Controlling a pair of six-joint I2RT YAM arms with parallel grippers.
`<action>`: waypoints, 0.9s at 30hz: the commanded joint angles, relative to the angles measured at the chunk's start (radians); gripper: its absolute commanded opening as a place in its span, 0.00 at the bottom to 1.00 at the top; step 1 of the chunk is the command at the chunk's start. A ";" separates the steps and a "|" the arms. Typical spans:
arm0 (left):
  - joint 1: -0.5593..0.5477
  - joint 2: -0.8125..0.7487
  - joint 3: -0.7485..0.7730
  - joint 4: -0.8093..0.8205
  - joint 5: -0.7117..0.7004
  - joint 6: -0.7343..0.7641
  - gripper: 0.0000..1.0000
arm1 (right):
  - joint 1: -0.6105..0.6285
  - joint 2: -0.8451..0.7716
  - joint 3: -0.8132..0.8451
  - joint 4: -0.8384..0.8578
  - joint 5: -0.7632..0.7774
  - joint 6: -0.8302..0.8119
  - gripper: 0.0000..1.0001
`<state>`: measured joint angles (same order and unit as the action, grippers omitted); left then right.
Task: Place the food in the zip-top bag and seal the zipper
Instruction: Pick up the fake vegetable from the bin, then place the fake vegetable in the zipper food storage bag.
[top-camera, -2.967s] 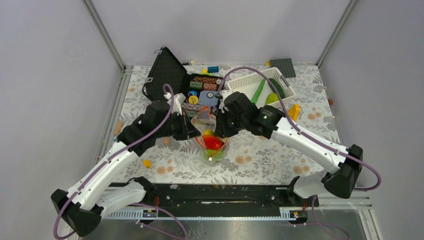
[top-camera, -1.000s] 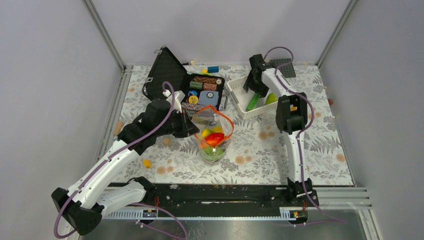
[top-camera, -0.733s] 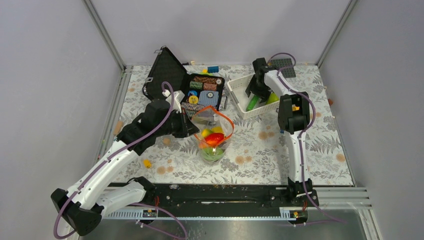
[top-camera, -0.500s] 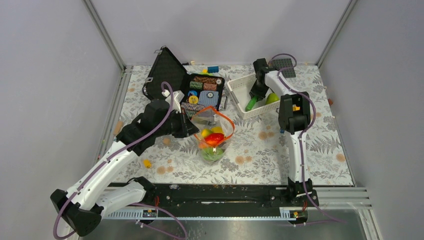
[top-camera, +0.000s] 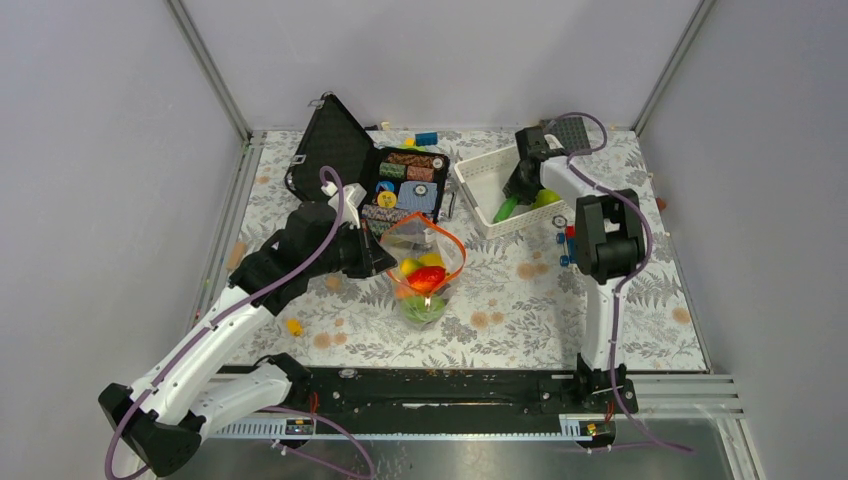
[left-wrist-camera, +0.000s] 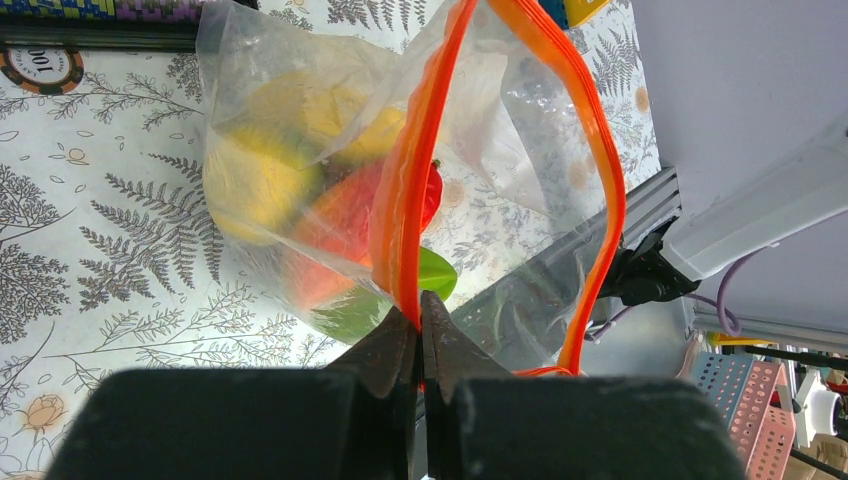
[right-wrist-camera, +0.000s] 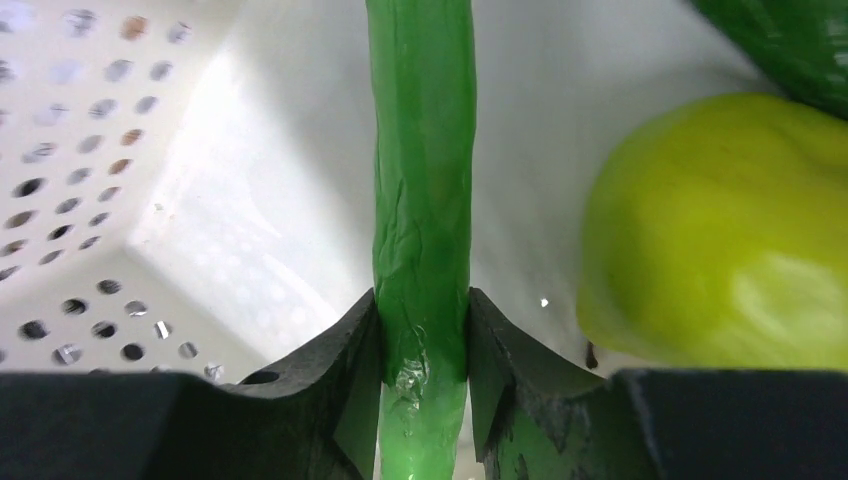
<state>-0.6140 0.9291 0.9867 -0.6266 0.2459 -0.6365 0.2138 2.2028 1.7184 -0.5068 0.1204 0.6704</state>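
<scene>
The bag (top-camera: 425, 268) stands in the middle of the worktop (top-camera: 520, 320), mouth gaping upward, with yellow and red food (left-wrist-camera: 330, 215) already inside. The left hand (left-wrist-camera: 420, 338) is pinched tight on one side of the orange zipper (left-wrist-camera: 405, 220), propping that lip up. Over in the white basket (right-wrist-camera: 90, 150), far right, the right hand (right-wrist-camera: 422, 335) is clamped on a slim green vegetable (right-wrist-camera: 420, 150), seemingly near one end, with the pear (right-wrist-camera: 700, 230) just beside it. Here's the danger: gripped that far along, the long piece could swing or slip on the lift, or snag the basket wall. With only one lip held, the mouth may sag and the vegetable could catch the rim, or stick out and block the seal.
</scene>
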 joint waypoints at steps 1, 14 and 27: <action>0.003 -0.026 0.000 0.071 -0.009 -0.004 0.00 | -0.004 -0.221 -0.107 0.182 0.064 -0.036 0.11; 0.004 -0.015 -0.013 0.093 0.009 -0.013 0.00 | -0.002 -0.634 -0.499 0.694 -0.190 -0.198 0.12; 0.003 -0.037 -0.016 0.083 -0.013 -0.015 0.00 | 0.256 -1.086 -0.781 1.109 -0.396 -0.415 0.11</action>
<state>-0.6140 0.9215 0.9657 -0.5949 0.2462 -0.6479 0.3798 1.2285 0.9768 0.3862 -0.2028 0.3473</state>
